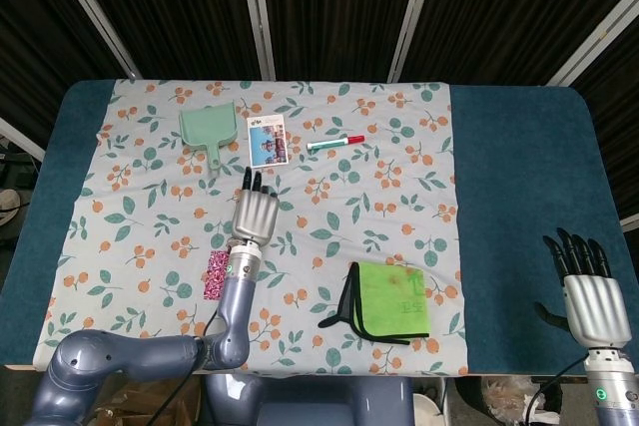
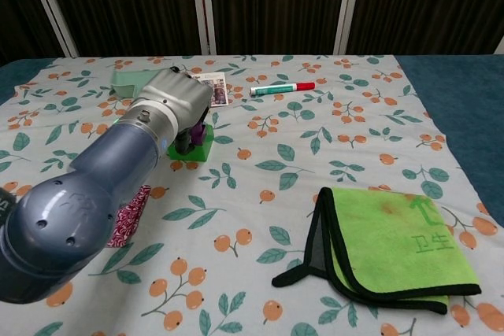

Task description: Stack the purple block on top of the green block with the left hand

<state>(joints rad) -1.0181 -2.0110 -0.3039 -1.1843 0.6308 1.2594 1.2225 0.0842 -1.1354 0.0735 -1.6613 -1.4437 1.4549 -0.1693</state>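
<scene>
The purple block (image 2: 202,132) sits on the green block (image 2: 201,150) on the floral cloth, left of centre in the chest view. My left hand (image 2: 176,101) reaches over them from the near side, and its dark fingers (image 2: 187,138) come down around the purple block and are letting it go. From the head view the left hand (image 1: 256,212) hides both blocks. My right hand (image 1: 591,296) hovers with fingers spread and nothing in it, at the table's near right corner.
A green cloth with a black edge (image 2: 394,245) lies folded at the near right. A red-capped marker (image 2: 282,87), a photo card (image 1: 267,139) and a mint dustpan (image 1: 211,128) lie at the back. A patterned pink card (image 2: 129,216) lies under my left forearm.
</scene>
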